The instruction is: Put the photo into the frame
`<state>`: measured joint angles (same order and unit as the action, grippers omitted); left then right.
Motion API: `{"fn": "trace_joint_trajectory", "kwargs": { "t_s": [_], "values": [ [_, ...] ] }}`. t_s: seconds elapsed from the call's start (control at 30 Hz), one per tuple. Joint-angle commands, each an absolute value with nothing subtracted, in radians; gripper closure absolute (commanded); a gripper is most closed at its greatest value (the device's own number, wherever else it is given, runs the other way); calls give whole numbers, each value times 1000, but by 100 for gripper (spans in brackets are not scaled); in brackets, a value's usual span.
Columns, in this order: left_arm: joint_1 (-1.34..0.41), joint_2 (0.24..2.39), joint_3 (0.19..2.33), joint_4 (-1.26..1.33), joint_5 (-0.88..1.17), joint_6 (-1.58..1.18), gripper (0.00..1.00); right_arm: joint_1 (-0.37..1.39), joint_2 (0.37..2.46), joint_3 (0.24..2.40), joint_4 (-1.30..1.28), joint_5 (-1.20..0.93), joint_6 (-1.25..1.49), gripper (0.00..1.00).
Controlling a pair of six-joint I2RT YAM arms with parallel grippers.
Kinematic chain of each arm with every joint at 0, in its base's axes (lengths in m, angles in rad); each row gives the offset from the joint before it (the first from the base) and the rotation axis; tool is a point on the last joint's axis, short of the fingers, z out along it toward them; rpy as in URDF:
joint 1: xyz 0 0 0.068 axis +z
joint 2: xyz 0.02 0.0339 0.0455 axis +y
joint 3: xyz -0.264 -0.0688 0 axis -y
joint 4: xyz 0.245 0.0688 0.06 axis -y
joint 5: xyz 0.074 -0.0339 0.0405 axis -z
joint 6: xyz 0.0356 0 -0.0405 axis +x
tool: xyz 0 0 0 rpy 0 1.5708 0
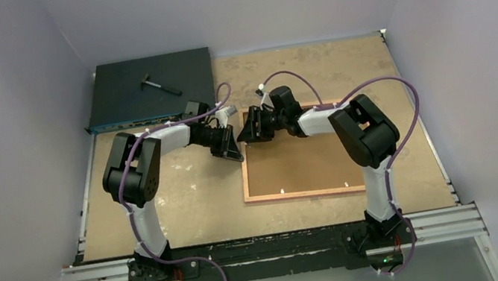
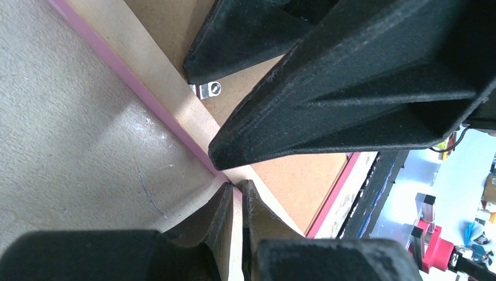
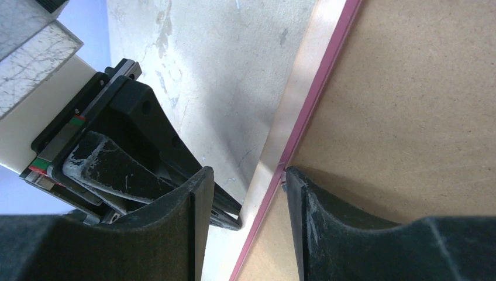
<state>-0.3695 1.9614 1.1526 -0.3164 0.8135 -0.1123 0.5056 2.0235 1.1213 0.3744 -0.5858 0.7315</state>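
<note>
Though partly hidden, left hand (image 2: 236,188) shut against frame (image 2: 161,82) corner, right hand (image 3: 244,175) open.

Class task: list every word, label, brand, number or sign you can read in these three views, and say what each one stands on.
None can be read.
The frame and its backing board are blank.
The dark box shows only a blue front strip, its marks too small to read.

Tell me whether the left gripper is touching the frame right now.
Touching. The left wrist view shows the left gripper closed against the frame, its fingertips pressed against the pale rim with no gap visible.
</note>
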Motion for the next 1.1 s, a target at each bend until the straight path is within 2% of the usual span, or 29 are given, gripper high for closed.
{"fn": "trace_joint_trajectory", "kwargs": {
  "t_s": [0.0, 0.57, 0.63, 0.73, 0.8, 0.9, 1.07],
  "values": [
    [-387, 1961, 1169, -289, 738, -69, 94, 533, 2024, 1126, 283, -601, 710, 50],
    [-385, 1947, 1176, -303, 743, -59, 94, 548, 2023, 1155, 231, -582, 685, 48],
    [-381, 1945, 1184, -316, 745, -53, 95, 546, 2013, 1173, 193, -588, 675, 40],
    [-361, 1932, 1203, -342, 750, -43, 93, 539, 1967, 1224, 111, -523, 610, 22],
    [-343, 1918, 1225, -380, 756, -25, 90, 537, 1919, 1256, 36, -431, 528, 16],
    [-301, 1884, 1269, -474, 772, 38, 83, 538, 1819, 1233, -65, -296, 409, 12],
    [-144, 1808, 1344, -635, 799, 143, 75, 619, 1664, 1080, -176, -222, 298, 12]
  ]
}}
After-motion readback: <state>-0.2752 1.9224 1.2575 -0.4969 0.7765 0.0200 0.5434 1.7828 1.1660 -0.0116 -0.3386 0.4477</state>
